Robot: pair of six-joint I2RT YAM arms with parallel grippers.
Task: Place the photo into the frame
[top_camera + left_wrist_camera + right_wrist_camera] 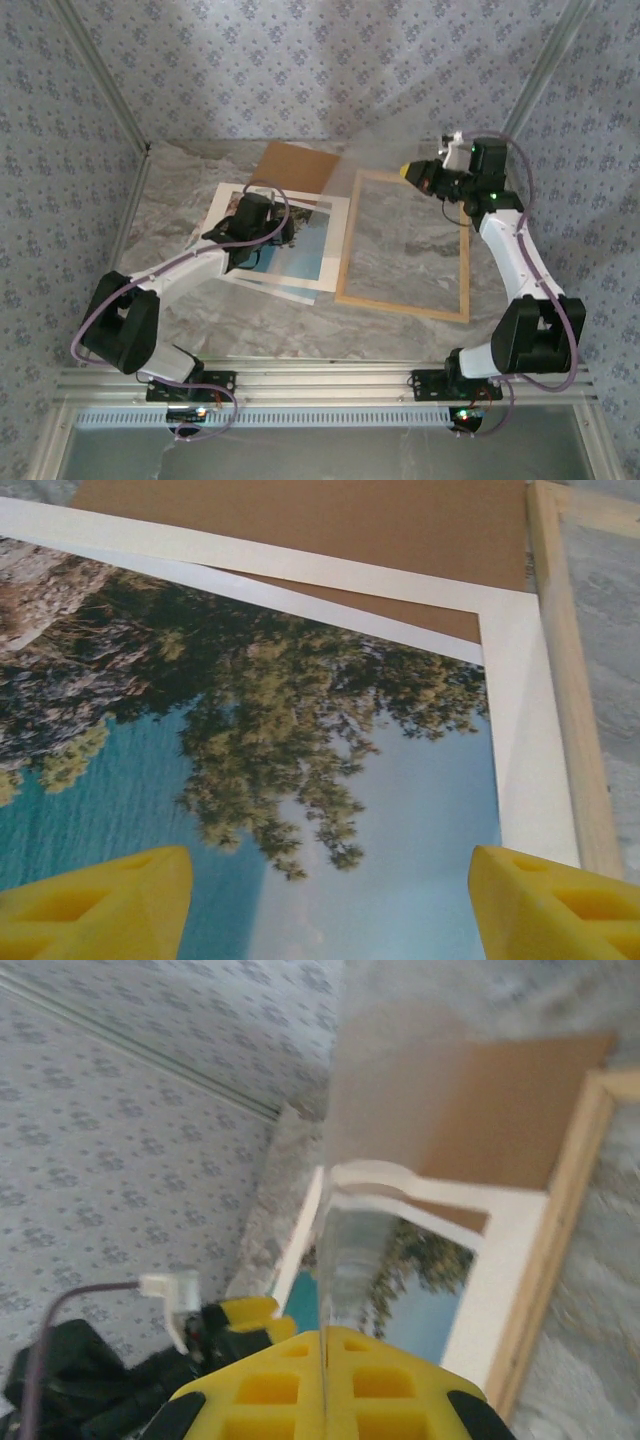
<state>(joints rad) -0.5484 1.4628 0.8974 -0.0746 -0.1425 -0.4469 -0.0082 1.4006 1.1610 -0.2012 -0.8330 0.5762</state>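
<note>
Fingers (95,900) of the left gripper (330,890) are standing wide apart, hanging low over the photo (308,248). The photo is lying flat on the marbled table (175,205), to the left of the frame (400,307) and outside it. The print's turquoise sea, dark trees and pale sky are facing up. Its white margin is sitting askew against the white mat border (335,212), whose right edge is running just beside the frame's left rail. A brown backing board (295,165) is poking out behind both. The light wooden frame is lying flat right of centre, with bare table showing through it. Over its far rail, the right gripper (410,172) is clamping together on the edge of a clear sheet (345,1250), holding it raised above the table.
</note>
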